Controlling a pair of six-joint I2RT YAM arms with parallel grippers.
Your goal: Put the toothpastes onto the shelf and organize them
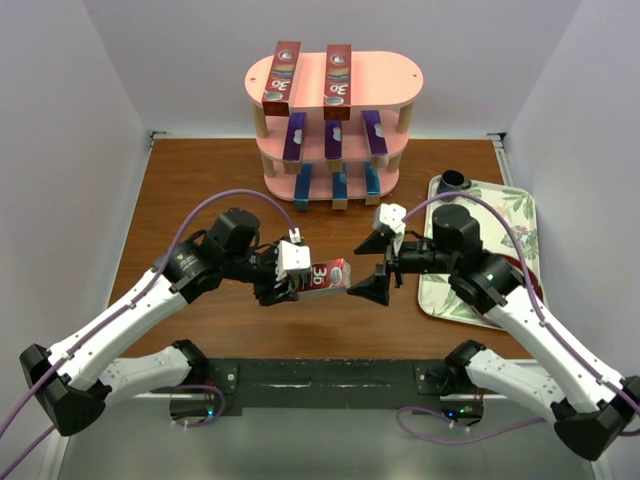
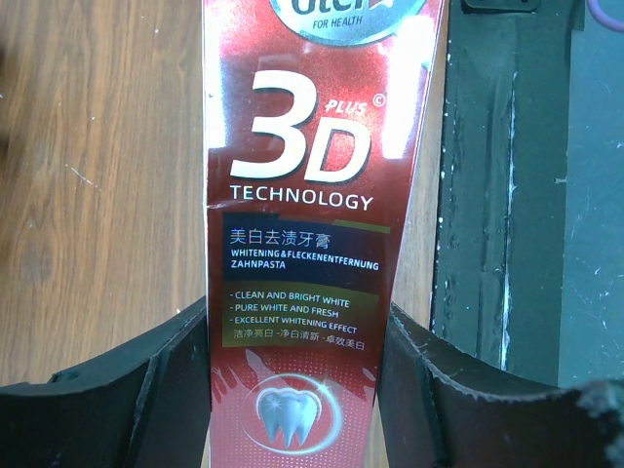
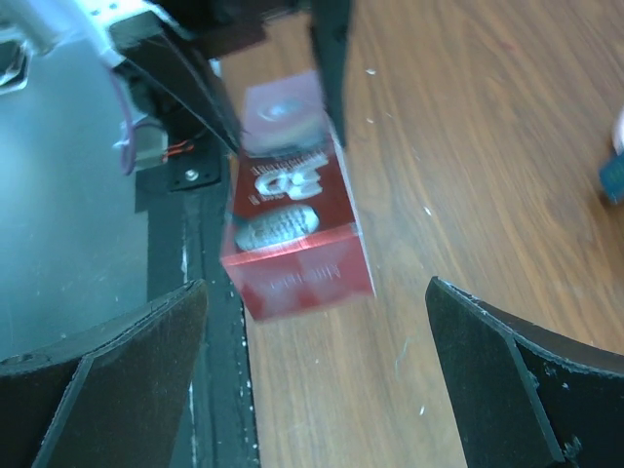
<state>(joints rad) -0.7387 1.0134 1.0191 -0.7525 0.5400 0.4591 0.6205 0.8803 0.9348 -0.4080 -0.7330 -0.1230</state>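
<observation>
- Holding the last red carton [image 1: 328, 277] level above the desk [image 1: 200, 190], the left pincer [image 1: 298, 280] is clenched on its near end in the top view. The right pincer [image 1: 379, 256] faces the free end, spread wide and not touching. On the shelf [image 1: 390, 75], two reds [image 1: 282, 78] lie on top with bare board to their right, purples [image 1: 334, 138] in the middle and blues [image 1: 340, 185] below.
- Left wrist: both fingers press the carton's long sides near the tooth print. The grip looks square, so hold steady.
- Right wrist: the carton's end, blurred, sits left of centre between the open fingers. This looks like a handover. Centre the right pincer first, close it, and only then loosen the left. Afterwards, lay the carton parallel beside the reds.
</observation>
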